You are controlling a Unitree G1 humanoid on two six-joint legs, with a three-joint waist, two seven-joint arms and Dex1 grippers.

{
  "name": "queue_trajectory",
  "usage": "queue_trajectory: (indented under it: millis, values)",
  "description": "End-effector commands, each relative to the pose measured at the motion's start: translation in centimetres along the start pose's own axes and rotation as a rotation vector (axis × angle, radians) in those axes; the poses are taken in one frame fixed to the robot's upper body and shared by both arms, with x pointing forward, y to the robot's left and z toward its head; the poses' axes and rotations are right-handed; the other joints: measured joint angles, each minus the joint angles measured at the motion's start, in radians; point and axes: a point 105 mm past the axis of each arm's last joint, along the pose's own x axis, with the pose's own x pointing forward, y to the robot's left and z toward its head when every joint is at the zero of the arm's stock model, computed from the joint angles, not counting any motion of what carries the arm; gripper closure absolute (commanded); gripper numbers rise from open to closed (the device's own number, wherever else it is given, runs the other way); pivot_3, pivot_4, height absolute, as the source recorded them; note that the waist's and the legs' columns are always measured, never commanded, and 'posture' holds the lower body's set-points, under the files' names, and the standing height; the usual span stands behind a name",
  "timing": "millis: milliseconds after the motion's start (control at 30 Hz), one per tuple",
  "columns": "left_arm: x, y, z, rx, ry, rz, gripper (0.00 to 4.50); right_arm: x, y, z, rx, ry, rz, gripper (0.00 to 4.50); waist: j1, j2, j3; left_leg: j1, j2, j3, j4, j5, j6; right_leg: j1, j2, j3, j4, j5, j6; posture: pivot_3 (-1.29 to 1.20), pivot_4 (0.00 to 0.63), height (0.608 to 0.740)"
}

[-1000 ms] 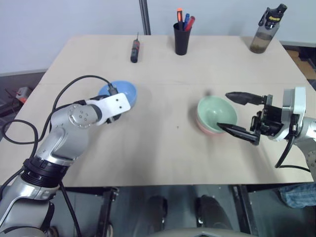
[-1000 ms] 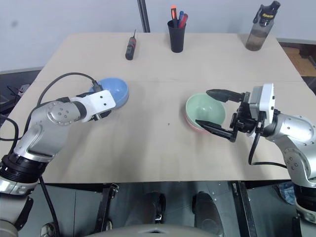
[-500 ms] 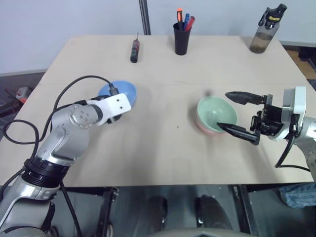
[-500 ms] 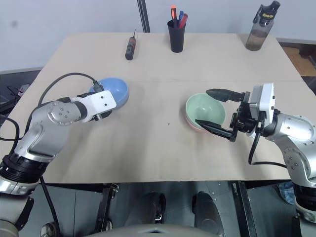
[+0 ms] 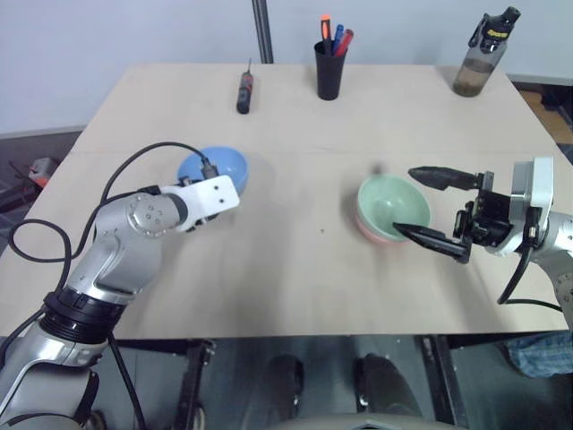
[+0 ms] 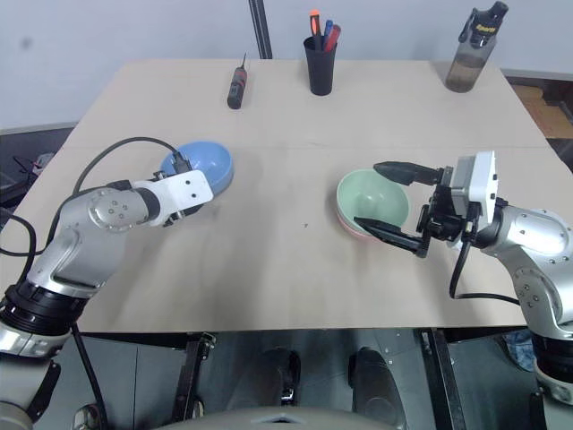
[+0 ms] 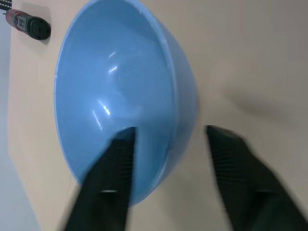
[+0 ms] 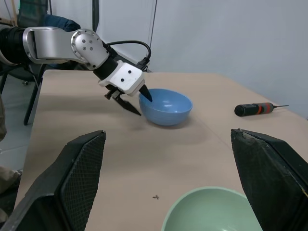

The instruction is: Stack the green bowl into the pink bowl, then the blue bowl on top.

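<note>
Your left gripper straddles the blue bowl rim, jaws not yet clamped. Your right gripper stands released above the edge of the green bowl, nested in the pink bowl; bare table lies between the blue and green bowls.

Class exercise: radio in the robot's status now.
Left gripper straddling blue bowl rim. Right gripper open above edge of green bowl, nested in pink bowl. Path clear.

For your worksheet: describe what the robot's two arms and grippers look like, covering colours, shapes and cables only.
Both arms are rounded silver-grey metal segments with black joint rings. The left gripper and right gripper each have a white block housing and two tapered black fingers with ribbed pads. A black cable loops along each arm.
</note>
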Motion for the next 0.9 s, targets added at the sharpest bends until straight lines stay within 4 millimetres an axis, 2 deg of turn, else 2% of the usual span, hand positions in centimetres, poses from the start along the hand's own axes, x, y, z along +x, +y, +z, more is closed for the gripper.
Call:
queue_trajectory:
  millis: [33,67,200,267,333,433,567,733,800,900]
  values:
    - [-0.3,1.4,0.4,0.047,-0.008,0.043,4.11,0.1,0.3,1.0,-0.048,-0.027,0.004,0.13,0.0,0.0,0.0,0.0,0.0,0.0,0.0,0.0,0.0,0.0,0.0,0.0,0.0,0.0,0.0,0.0,0.15,0.74]
    - [-0.2,1.5,0.4,0.05,-0.01,0.042,4.46,0.1,0.3,1.0,-0.048,-0.027,0.003,0.13,0.0,0.0,0.0,0.0,0.0,0.0,0.0,0.0,0.0,0.0,0.0,0.0,0.0,0.0,0.0,0.0,0.15,0.74]
    - [-0.2,1.8,2.1,0.053,-0.096,0.033,4.46,0.0,0.3,1.0,-0.048,-0.021,-0.003,0.13,0.002,0.0,0.0,0.0,0.0,0.0,0.0,0.0,0.0,0.0,0.0,0.0,0.0,0.0,0.0,0.0,0.15,0.74]
    - [-0.8,1.6,4.6,0.053,-0.223,-0.003,4.46,-0.2,0.3,0.9,-0.048,-0.016,-0.013,0.13,0.003,0.0,0.0,-0.001,0.0,0.0,0.0,0.0,0.0,0.0,0.0,0.0,0.0,0.0,0.0,0.0,0.15,0.74]
    - [-2.2,1.0,8.4,0.075,-0.42,-0.07,4.46,-0.6,0.2,0.8,-0.049,-0.004,-0.037,0.13,0.004,0.0,0.0,-0.001,0.0,-0.001,0.0,0.0,0.0,0.0,-0.001,-0.001,0.0,0.0,0.0,0.0,0.15,0.74]
    - [-3.1,0.8,11.6,0.116,-0.589,-0.139,4.46,-1.2,0.1,0.6,-0.053,0.013,-0.078,0.13,0.007,0.0,0.0,-0.002,0.0,-0.002,0.001,0.002,-0.004,0.0,-0.001,-0.002,-0.001,0.0,0.0,0.0,0.15,0.74]
    - [-3.4,0.3,16.3,0.229,-0.799,-0.263,4.46,-3.3,0.6,0.0,-0.06,0.085,-0.173,0.13,0.025,0.0,0.0,-0.002,-0.001,-0.002,0.001,0.002,-0.004,0.0,0.0,-0.003,0.0,0.0,0.0,0.0,0.15,0.74]
    - [-3.7,-0.4,23.9,0.416,-1.07,-0.403,4.46,-7.4,1.7,0.0,-0.073,0.179,-0.365,0.13,0.025,-0.001,0.0,-0.001,-0.004,0.0,0.001,0.002,-0.004,0.0,0.0,0.0,0.0,0.0,0.0,0.0,0.15,0.74]
    - [-3.8,-1.0,25.4,0.462,-1.132,-0.447,4.46,-7.9,2.2,0.2,-0.08,0.191,-0.404,0.13,0.028,-0.001,0.0,-0.002,-0.004,-0.002,0.002,0.002,-0.003,0.0,0.001,-0.003,0.0,0.0,0.0,0.0,0.15,0.74]
    - [-3.6,-2.0,26.5,0.517,-1.198,-0.5,4.46,-7.8,2.8,0.3,-0.082,0.191,-0.428,0.13,0.015,0.0,0.0,-0.002,-0.004,-0.001,0.002,0.002,-0.003,0.001,0.0,-0.002,-0.001,0.0,0.0,0.0,0.15,0.74]
